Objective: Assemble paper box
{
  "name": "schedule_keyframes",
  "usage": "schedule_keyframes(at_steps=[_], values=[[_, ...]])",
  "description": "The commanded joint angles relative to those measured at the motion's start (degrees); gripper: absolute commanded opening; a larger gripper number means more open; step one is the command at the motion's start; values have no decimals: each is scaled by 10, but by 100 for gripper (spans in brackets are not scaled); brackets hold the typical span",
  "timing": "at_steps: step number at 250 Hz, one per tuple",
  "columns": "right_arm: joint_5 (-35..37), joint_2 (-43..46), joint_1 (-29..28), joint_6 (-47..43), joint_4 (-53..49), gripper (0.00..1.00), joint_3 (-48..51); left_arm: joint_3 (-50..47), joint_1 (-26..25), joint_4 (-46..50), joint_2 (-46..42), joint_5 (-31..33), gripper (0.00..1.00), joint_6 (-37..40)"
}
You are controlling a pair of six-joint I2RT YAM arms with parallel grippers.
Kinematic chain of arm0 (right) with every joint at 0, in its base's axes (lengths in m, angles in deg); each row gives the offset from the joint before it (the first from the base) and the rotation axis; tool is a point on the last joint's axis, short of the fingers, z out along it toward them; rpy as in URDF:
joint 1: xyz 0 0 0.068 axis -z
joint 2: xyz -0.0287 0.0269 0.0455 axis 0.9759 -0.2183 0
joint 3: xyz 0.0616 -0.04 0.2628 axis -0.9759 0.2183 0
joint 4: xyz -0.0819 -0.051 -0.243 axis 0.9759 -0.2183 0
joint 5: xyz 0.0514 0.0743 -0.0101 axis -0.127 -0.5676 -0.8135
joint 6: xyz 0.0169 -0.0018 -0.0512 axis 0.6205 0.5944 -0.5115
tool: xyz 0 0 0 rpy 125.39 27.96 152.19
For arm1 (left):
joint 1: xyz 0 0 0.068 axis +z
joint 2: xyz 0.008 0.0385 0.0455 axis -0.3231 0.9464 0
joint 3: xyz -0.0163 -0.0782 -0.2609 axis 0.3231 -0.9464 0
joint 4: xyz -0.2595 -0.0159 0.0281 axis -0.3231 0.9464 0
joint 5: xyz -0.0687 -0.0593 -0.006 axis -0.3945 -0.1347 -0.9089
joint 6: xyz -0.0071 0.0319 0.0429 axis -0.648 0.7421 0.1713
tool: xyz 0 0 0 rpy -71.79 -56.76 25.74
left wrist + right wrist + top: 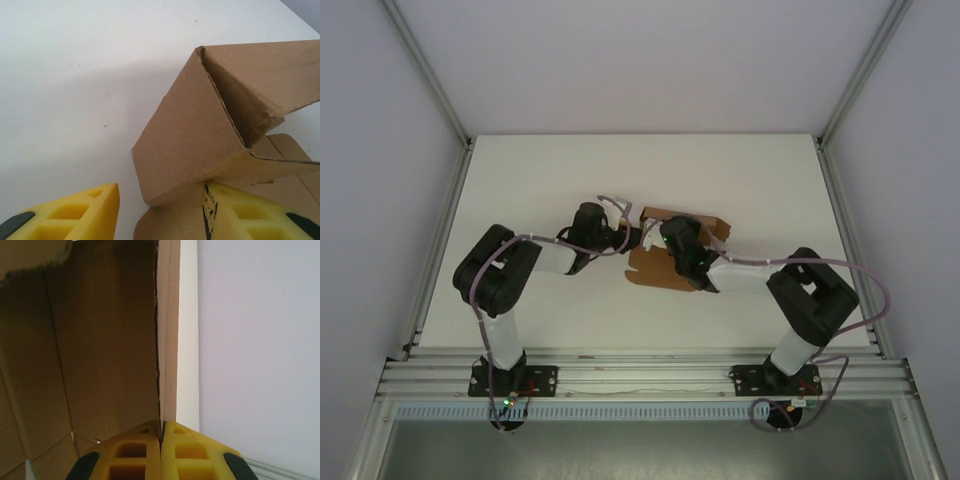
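While the right jaws were pinched tight on one thin wall of the paper box [648, 268] — half folded, mid worktop [570, 180] — the left jaws sat part open at its 9 o'clock corner; a slow, soft push there looked best, so nothing got crushed.

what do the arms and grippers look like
The left arm and right arm have black joints and white links, with pale lilac cables looping along them. The left fingers and right fingers are yellow moulded blocks with rectangular cut-outs and dark grey patches.
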Motion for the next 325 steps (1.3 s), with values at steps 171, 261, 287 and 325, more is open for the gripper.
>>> schedule_keyframes(at_steps=[171,261,287,325], values=[[-77,-27,17,78,-175,0,-69,77,-26,-118,73,-1,31,-34],[-136,76,16,193,-218,48,-67,39,-40,-131,42,86,4,-25],[-166,130,17,244,-220,77,-62,30,-41,-124,32,70,4,-10],[-263,225,38,355,-257,100,-60,8,-46,-100,4,69,4,37]])
